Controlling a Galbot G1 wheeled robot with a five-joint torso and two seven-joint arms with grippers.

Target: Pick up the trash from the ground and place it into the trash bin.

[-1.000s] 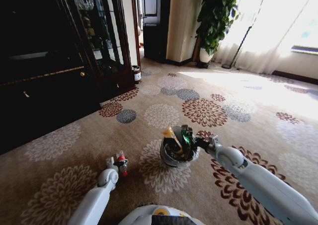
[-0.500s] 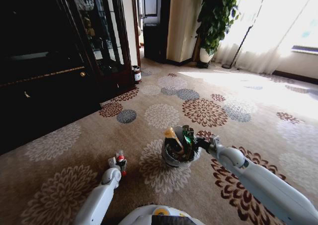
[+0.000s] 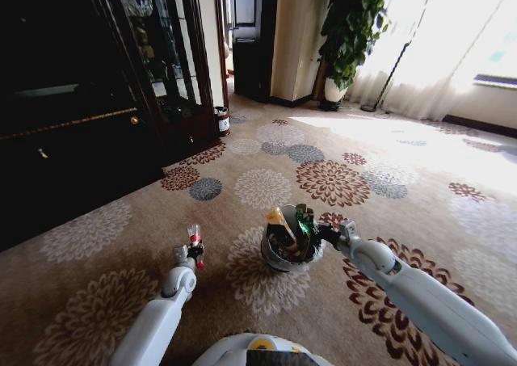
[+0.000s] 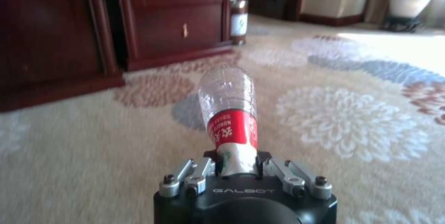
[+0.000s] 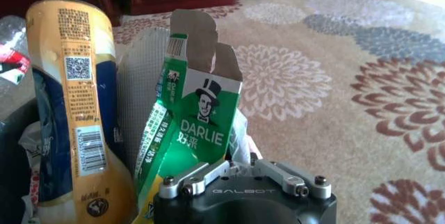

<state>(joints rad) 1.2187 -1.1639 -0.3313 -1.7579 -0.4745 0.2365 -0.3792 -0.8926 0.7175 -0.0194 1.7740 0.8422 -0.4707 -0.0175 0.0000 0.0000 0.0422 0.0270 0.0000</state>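
My left gripper [image 3: 192, 253] is shut on the neck end of a clear bottle [image 3: 194, 234] with a red label, held off the carpet with its base pointing away [image 4: 227, 99]; the fingers [image 4: 201, 168] clamp it at the wrist's front. To its right stands the trash bin [image 3: 271, 258], a small round bucket with a grey liner, holding a yellow-orange packet [image 3: 279, 220] and a green box [image 3: 304, 217]. My right gripper [image 3: 324, 233] sits at the bin's right rim, shut on the rim and liner, beside the yellow packet [image 5: 73, 78].
A dark wooden cabinet [image 3: 81, 140] lines the left side, with a small cylindrical can [image 3: 221, 119] at its far corner. A potted plant [image 3: 347, 35] and curtains stand at the back. Flowered carpet [image 3: 258, 188] stretches open around the bin.
My left gripper has risen and swung the bottle up off the carpet. The right arm and the bin have hardly moved.
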